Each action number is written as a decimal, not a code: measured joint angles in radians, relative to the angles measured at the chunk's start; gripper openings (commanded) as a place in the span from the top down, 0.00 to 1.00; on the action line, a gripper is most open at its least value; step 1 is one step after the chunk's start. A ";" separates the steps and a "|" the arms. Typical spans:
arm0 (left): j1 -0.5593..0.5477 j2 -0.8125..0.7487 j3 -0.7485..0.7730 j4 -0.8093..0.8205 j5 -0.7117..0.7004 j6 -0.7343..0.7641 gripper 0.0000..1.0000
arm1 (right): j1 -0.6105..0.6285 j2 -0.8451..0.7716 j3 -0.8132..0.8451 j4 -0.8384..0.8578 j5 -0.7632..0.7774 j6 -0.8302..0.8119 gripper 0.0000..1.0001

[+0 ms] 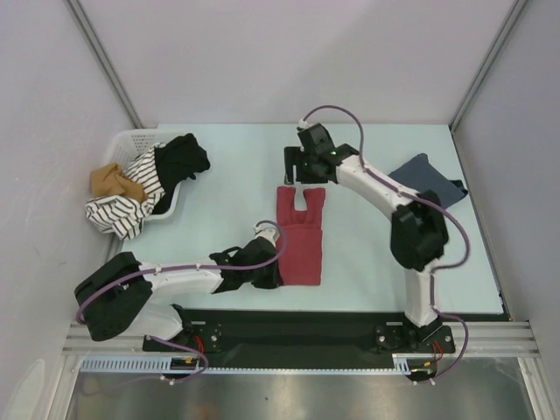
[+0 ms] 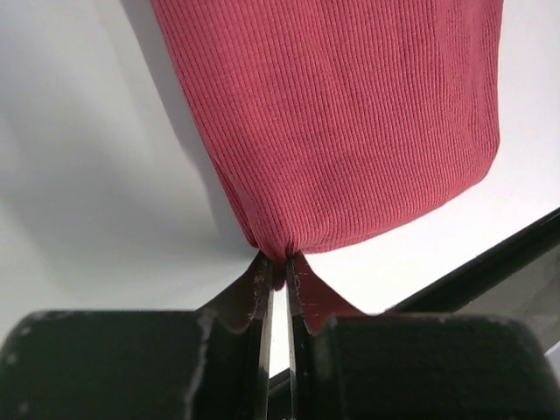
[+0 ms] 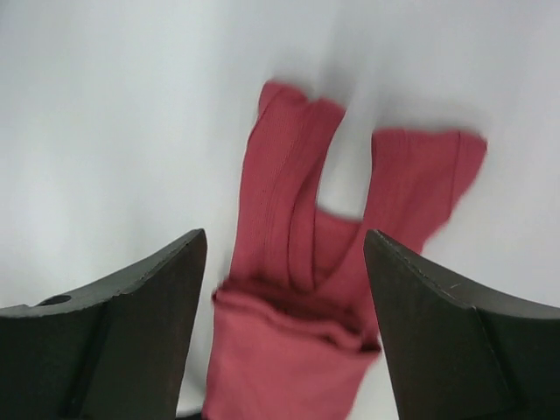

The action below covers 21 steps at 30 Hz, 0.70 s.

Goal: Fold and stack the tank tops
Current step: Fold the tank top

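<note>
Left wrist view gives the closest look at the red tank top [image 2: 350, 122]. Its ribbed cloth spreads out ahead of the left gripper [image 2: 278, 267]. One corner of the hem is gathered to a point and nipped between the two fingertips, which stand almost together with only a thin slit lower down. From above that pinch cannot be made out, because the arm covers it.

Right wrist view, somewhat blurred, shows the other end of the same top. The two straps reach away from the right gripper [image 3: 284, 241], and the folded body lies bunched below and between its jaws. The jaws stand wide apart and grasp nothing.

Only the top external view shows the whole garment, a narrow lengthwise fold lying flat on the pale table [image 1: 227, 175]. The left gripper is at its near left edge and the right gripper hangs just beyond the strap end. That view alone takes in the blue-grey tank top [image 1: 433, 179], which lies well to the right of the right gripper, partly hidden by that arm. Well to the left of both grippers, a white basket [image 1: 131, 138] sits at the table's far left corner. It holds striped cloth [image 1: 122, 210], black cloth [image 1: 184, 157] and tan cloth [image 1: 109, 179], some of it spilling over the rim.
</note>
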 measured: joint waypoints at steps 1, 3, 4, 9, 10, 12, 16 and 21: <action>0.000 -0.003 0.000 -0.005 -0.002 0.000 0.85 | 0.001 -0.064 -0.055 0.006 0.004 0.000 0.21; 0.001 -0.010 -0.002 -0.014 -0.003 0.000 0.83 | 0.008 -0.225 -0.200 0.038 0.011 0.008 0.25; 0.002 -0.014 -0.004 -0.018 -0.004 0.000 0.79 | 0.012 -0.286 -0.263 0.062 0.013 0.011 0.26; 0.004 -0.063 -0.034 -0.027 -0.001 0.000 0.68 | 0.055 -0.586 -0.650 0.121 0.018 0.062 0.40; 0.004 -0.076 -0.043 -0.028 0.000 0.000 0.66 | 0.076 -0.624 -0.728 0.137 0.022 0.079 0.43; 0.003 -0.103 -0.058 -0.037 0.002 -0.001 0.66 | 0.116 -0.674 -0.861 0.134 0.022 0.104 0.50; -0.013 -0.152 -0.082 -0.066 0.001 -0.002 0.59 | 0.198 -0.761 -1.066 0.132 0.014 0.171 0.52; -0.028 -0.166 -0.085 -0.074 0.002 -0.002 0.54 | 0.260 -0.845 -1.164 0.184 0.000 0.222 0.49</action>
